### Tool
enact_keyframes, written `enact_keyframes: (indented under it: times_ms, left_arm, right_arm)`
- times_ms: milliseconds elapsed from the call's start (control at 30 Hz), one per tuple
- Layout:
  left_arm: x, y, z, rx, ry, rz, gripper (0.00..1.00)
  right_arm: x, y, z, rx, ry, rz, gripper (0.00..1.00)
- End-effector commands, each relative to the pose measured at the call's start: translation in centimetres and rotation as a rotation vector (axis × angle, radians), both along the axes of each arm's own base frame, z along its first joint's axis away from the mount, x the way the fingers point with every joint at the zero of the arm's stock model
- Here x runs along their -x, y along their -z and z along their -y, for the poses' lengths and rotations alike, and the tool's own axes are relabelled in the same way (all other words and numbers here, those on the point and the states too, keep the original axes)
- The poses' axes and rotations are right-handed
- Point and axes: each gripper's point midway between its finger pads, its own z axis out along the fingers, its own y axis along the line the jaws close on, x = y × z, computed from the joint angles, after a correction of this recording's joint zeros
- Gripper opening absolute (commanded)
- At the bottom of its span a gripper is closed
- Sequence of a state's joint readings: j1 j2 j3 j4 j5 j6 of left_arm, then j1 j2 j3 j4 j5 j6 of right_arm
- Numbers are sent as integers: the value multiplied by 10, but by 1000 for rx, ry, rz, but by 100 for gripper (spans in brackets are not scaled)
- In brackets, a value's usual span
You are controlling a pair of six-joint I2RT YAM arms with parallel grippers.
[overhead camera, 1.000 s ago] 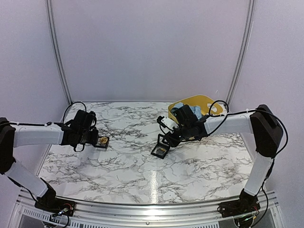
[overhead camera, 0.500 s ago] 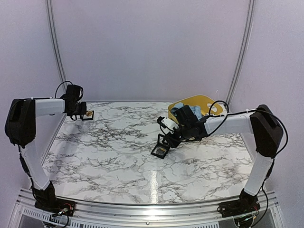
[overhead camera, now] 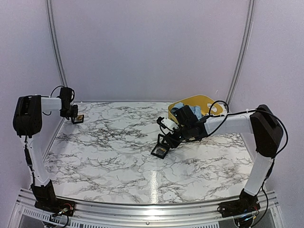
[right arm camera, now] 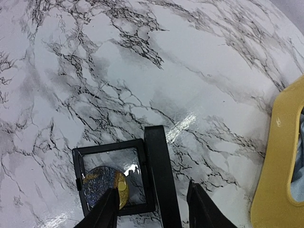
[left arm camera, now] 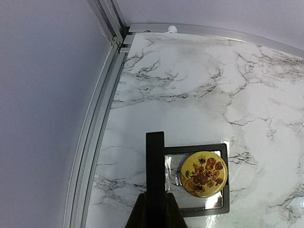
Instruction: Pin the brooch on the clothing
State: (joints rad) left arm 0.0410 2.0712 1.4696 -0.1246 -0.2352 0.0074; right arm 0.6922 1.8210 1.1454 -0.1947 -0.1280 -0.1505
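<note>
1. The left gripper (left arm camera: 155,205) is clamped tight on the side bar of a small black square display frame (left arm camera: 199,148). A round yellow sunflower-print brooch (left arm camera: 204,174) sits inside it under clear film.
2. That frame is way out at the back left corner of the white marble-pattern table (overhead camera: 118,161), right by the metal rail. I can't tell if it touches the tabletop or hangs just above it.
3. The right gripper (right arm camera: 153,190) is about half open. Its fingers sit either side of the upright black bar of a second black square frame (right arm camera: 107,150), with a gap on both sides, so it isn't pinching anything.
4. That second frame sits near the middle of the table and holds a round dark blue glittery brooch (right arm camera: 99,187) with a gold bit on its edge.
5. The light blue clothing (overhead camera: 186,113) is bunched up in a yellow plastic basket (overhead camera: 202,100) at the back right, just behind the right gripper and well apart from the left one.
</note>
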Motion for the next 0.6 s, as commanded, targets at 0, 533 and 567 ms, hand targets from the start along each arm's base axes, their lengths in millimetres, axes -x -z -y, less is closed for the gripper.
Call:
enact_keyframes:
  times_ms: [0,533,567]
  left_arm:
    - [1,14,-2,-11,43,-55,0]
    - [5,9,-4,-53,98,-68,9]
    - [5,7,-4,-55,99,-66,16]
  right_arm:
    - [-2,-16,-2,-26,-8,17,46]
    - [2,-11,-3,-18,-28,3,49]
    - [2,-11,-3,-19,-29,4,49]
